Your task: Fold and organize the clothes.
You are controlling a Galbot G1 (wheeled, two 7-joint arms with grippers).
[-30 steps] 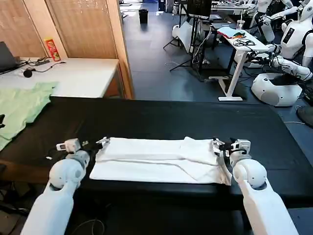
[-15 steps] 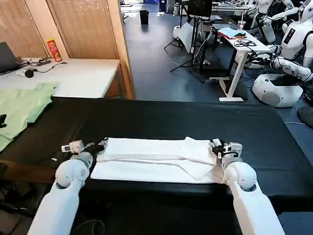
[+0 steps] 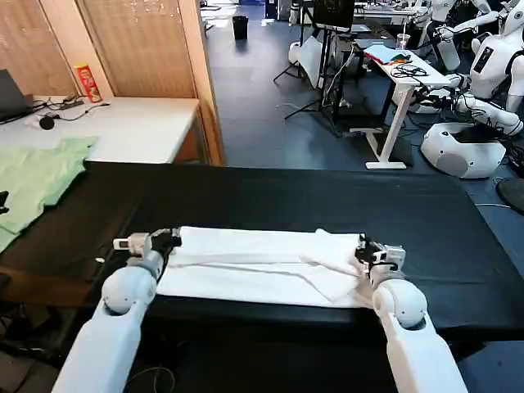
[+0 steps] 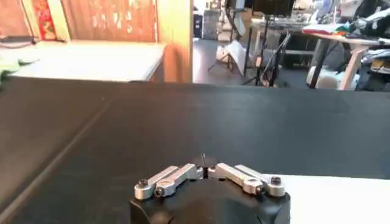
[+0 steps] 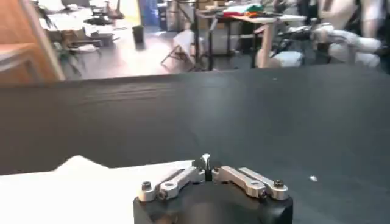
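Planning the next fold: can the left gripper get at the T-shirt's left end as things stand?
Probably yes. The left gripper sits right at the left end of the folded white T-shirt on the black table, nothing between them.

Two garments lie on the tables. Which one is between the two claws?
The white T-shirt, folded into a long strip near the black table's front edge. The green garment lies far left, away from both claws.

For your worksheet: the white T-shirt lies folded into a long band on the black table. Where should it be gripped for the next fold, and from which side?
Probably at its two short ends. The white T-shirt lies as a flat band across the black table, so each end is a free edge. The left end effector sits at the left end and the right end effector at the right, each approaching low from the near side.
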